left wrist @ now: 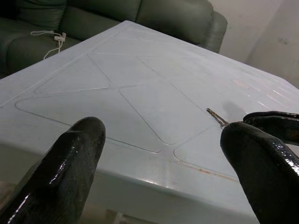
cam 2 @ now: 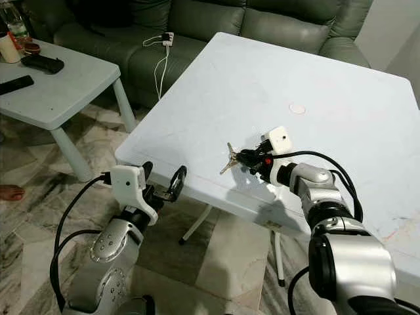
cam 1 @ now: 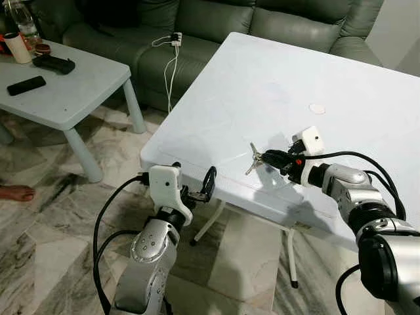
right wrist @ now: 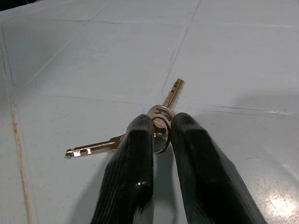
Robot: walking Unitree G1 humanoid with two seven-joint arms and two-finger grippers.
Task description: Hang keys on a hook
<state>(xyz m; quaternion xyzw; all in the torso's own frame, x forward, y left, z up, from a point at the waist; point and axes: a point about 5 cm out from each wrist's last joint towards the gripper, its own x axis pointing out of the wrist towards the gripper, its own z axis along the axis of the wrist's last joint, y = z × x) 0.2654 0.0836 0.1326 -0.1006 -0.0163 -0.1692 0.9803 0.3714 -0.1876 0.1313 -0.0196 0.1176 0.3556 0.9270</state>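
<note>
A small bunch of brass keys on a ring lies near the front edge of the pale blue table. My right gripper rests low over the table, shut on the key ring, with two keys splayed out beyond the fingertips. My left gripper stands open just off the table's front edge, a little higher than the tabletop, holding nothing. Its two fingers frame the table edge in the left wrist view, where one key tip shows.
A green sofa runs behind the table, with a white charger cable draped over it. A low side table at the left carries remotes and bottles. A person's bare foot rests on the marble floor.
</note>
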